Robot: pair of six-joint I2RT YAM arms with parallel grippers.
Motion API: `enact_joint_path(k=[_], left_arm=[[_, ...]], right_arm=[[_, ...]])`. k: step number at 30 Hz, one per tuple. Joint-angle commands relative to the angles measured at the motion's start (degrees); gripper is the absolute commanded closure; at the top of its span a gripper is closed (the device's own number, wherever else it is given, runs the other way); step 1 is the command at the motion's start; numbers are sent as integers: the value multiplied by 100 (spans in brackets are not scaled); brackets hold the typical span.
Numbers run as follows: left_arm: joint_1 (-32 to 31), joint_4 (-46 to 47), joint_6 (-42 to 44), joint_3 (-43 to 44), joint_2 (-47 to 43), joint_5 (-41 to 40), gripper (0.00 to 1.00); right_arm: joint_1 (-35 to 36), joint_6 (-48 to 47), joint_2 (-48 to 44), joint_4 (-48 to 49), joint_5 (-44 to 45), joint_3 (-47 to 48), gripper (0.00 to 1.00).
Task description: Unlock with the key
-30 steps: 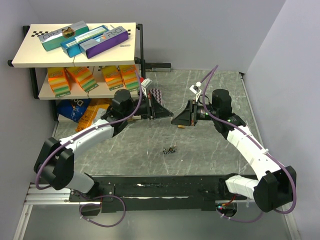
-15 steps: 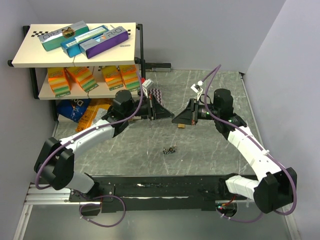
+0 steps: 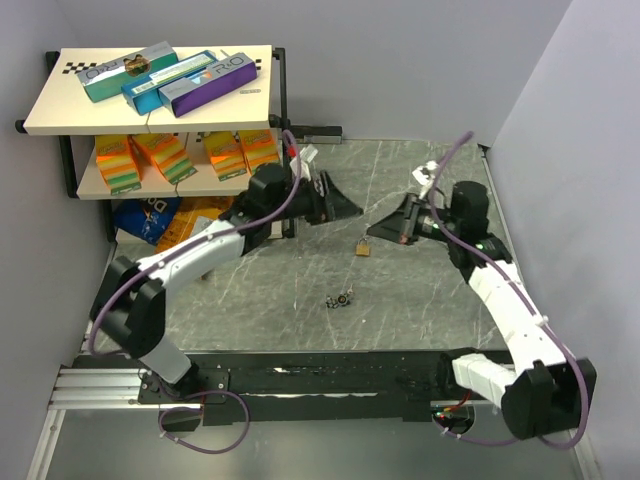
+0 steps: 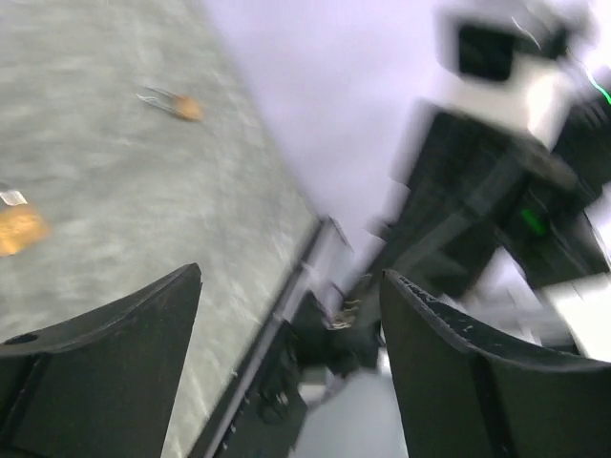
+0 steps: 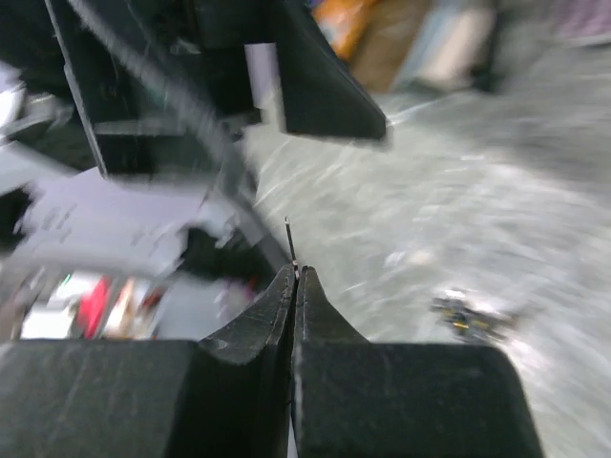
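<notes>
At your far left a two-tier shelf [image 3: 45,125] stands against the wall, with long boxes [image 3: 165,75] on its top board and orange packs [image 3: 165,155] on the lower one. Your left arm [image 3: 190,262] runs from its base at the near edge up and rightward past that shelf. The left claw [image 3: 345,204] hangs over the grey bench [image 3: 430,300] with its fingers spread wide. In the left wrist view the two fingers [image 4: 115,334] stand well apart with only blurred background between them, so nothing is held. Nearer to you, roughly below that claw in the overhead view, the key [image 3: 343,298] lies on the bare bench as a tiny dark cluster, well apart from both claws and touched by neither. Slightly further right, a small brass padlock [image 3: 363,247] lies on the bench between the two claws, near the tip of the right one. The left wrist camera shows it [image 4: 177,103] flat on the stone. The right claw [image 3: 375,232] points leftward toward the left claw, its fingers pressed together. In its own wrist view a thin dark sliver [image 5: 288,239] pokes out past the tips, too blurred for you to tell what it is. Behind it, your right arm [image 3: 505,300] bends back along the right side to its base.
</notes>
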Motion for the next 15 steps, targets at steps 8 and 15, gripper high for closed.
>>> enact_joint_path(k=[8, 15], left_arm=[[-439, -4609, 1095, 3711, 3028, -2810, 25], [-572, -5463, 1458, 4963, 4320, -3252, 36]], right_arm=[[-727, -889, -1492, -2132, 2178, -35, 100], [-762, -784, -1915, -2212, 2161, -105, 100]])
